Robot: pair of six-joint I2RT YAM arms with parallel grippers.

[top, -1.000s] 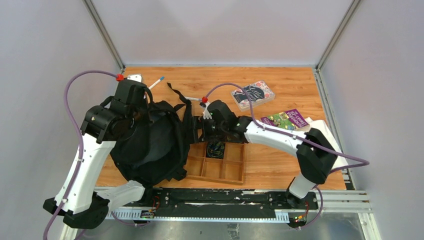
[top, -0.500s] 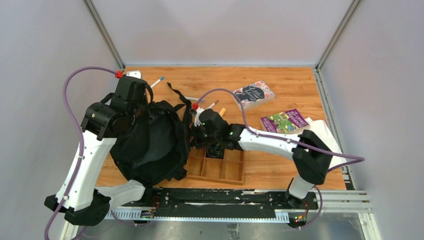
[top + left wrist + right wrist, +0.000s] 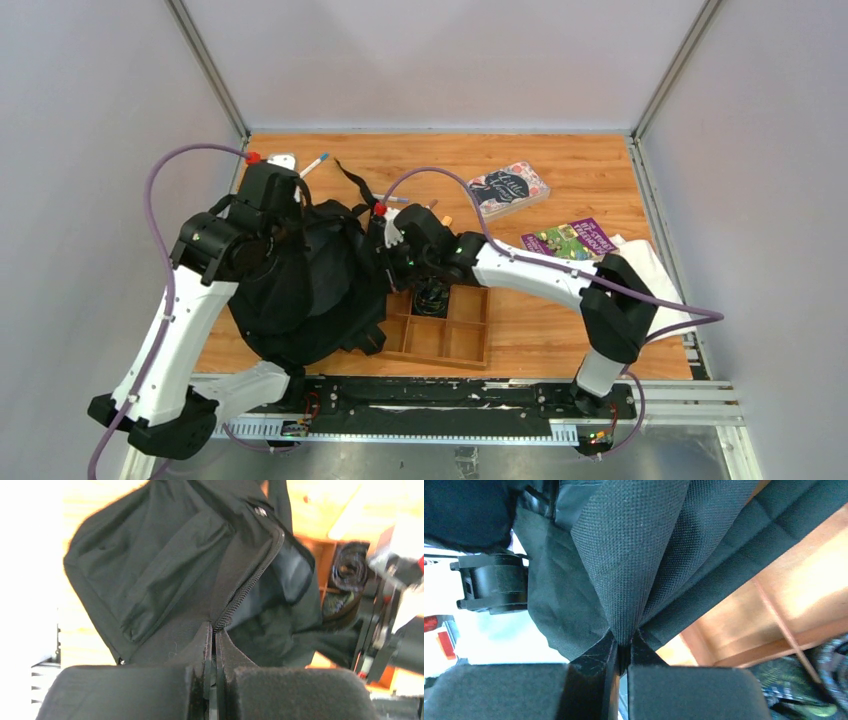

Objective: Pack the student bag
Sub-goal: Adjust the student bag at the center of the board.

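Two grippers, both pinched tight on black fabric. Your left gripper (image 3: 214, 647) clamps the student bag (image 3: 165, 570) at the end of its zipper (image 3: 250, 582), and the zipped mouth gapes open beyond the pads. Your right gripper (image 3: 623, 652) nips a fold of woven cloth on the bag's opposite edge, right above the far-left corner of the wooden compartment tray (image 3: 445, 338). The bag lies slumped on the left half of the wooden table (image 3: 580, 150), touching the tray's left side. One far tray compartment holds a dark coiled cable (image 3: 432, 296). Beyond, well apart from the bag: a floral notebook (image 3: 506, 188) and a purple book (image 3: 568, 239); pens lie close to the bag.
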